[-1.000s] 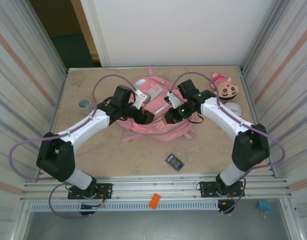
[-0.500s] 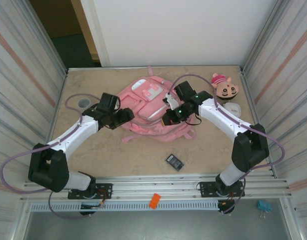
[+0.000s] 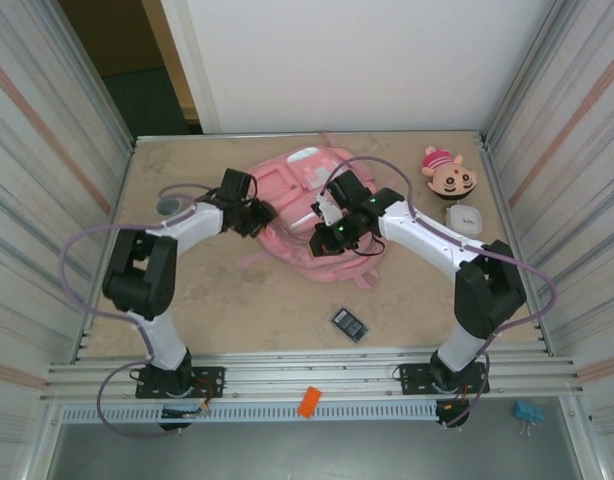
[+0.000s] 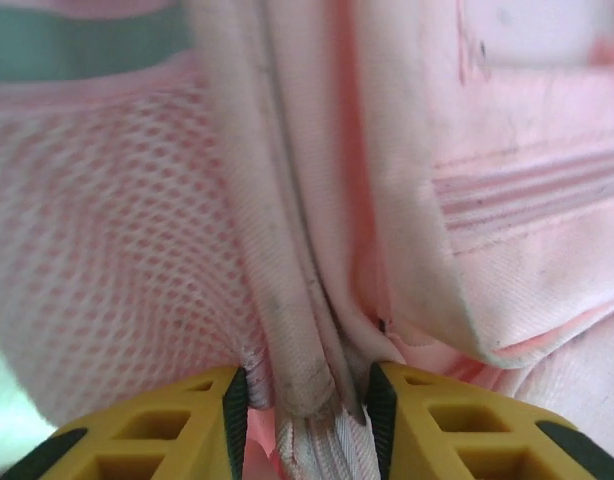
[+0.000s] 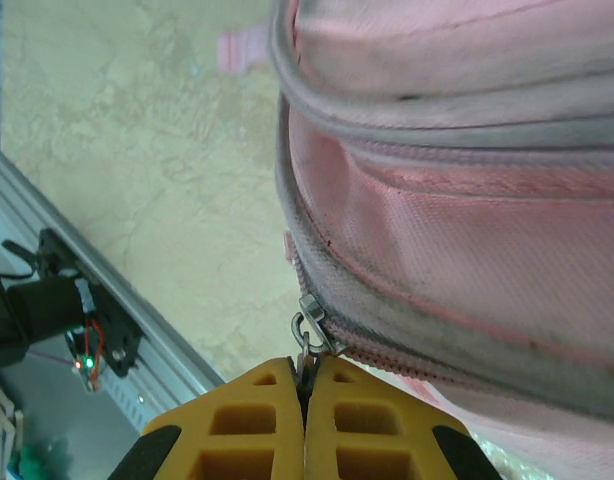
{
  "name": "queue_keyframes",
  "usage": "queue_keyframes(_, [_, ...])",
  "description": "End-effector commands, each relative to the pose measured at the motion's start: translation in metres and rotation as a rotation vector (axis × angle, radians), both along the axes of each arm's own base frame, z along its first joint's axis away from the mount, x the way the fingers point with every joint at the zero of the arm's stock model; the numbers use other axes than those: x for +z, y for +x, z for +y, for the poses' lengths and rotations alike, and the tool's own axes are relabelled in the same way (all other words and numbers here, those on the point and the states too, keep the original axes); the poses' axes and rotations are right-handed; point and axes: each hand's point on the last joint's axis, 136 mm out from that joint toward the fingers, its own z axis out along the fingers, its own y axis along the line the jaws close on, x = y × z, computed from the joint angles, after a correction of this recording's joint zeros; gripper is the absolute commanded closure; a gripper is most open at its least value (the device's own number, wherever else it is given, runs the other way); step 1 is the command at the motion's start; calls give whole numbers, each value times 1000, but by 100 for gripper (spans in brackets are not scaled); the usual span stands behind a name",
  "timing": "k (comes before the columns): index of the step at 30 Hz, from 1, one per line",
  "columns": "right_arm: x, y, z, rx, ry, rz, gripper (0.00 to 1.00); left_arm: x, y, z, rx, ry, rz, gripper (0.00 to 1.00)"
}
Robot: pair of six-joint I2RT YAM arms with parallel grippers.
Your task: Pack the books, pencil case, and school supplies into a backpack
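Top external view: the left arm [image 3: 192, 228] is rising from its base at the near left, folding at the elbow and reaching right across the bench [image 3: 237, 300] to the left side of the backpack [image 3: 287, 188]. The right arm [image 3: 417, 232] is leaning in from the near right, its forearm stretching left to the backpack's near right edge. The pink backpack is lying mid-bench, toward the far side, between the two wrists.

In the left wrist view, the left jaws are standing at a narrow gap. Their yellow fingers [image 4: 187, 435] are pinching a bunched fold of pale piped seam on the backpack [image 4: 117, 250], with pink mesh to the left of the fold and smooth pink fabric to the right.

In the right wrist view, the right jaws are pressing fully together, the fingers [image 5: 247, 430] nipping the metal zip pull [image 5: 306, 335]. The pull is sitting at the end of a zip line that runs along the backpack [image 5: 467, 230], with bare bench [image 5: 117, 130] beside it.

A dark calculator-like item [image 3: 350, 323] is lying on the bench nearer than the backpack, well apart from both arms. A pink-hatted doll head [image 3: 449, 172] is sitting in the far right corner, with a small white item [image 3: 465, 216] just nearer than it. A grey cup [image 3: 168, 205] is standing at the far left, partly crossed by the left arm's purple cable [image 3: 82, 250].
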Motion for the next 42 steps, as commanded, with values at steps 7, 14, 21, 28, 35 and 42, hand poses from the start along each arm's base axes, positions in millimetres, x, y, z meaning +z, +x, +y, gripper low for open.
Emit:
queue_keyframes(7, [10,14,34,-112,41,45,100,73,17,5,16,-59,-168,51])
queue_keyframes(14, [6,14,41,-128,43,42,100,64,-64,15,86,-182,-50,50])
queue_keyframes(21, [3,11,44,-122,36,51,100,63,-79,-12,90,-294,-5,51])
queue_keyframes(28, [0,8,45,-113,28,52,100,56,-68,-56,71,-386,13,58])
queue_keyframes(35, [2,6,45,-107,28,41,100,39,-68,-67,65,-350,43,77])
queue_keyframes(42, [-8,-3,9,-135,-107,65,100,37,-65,-31,104,-239,18,100])
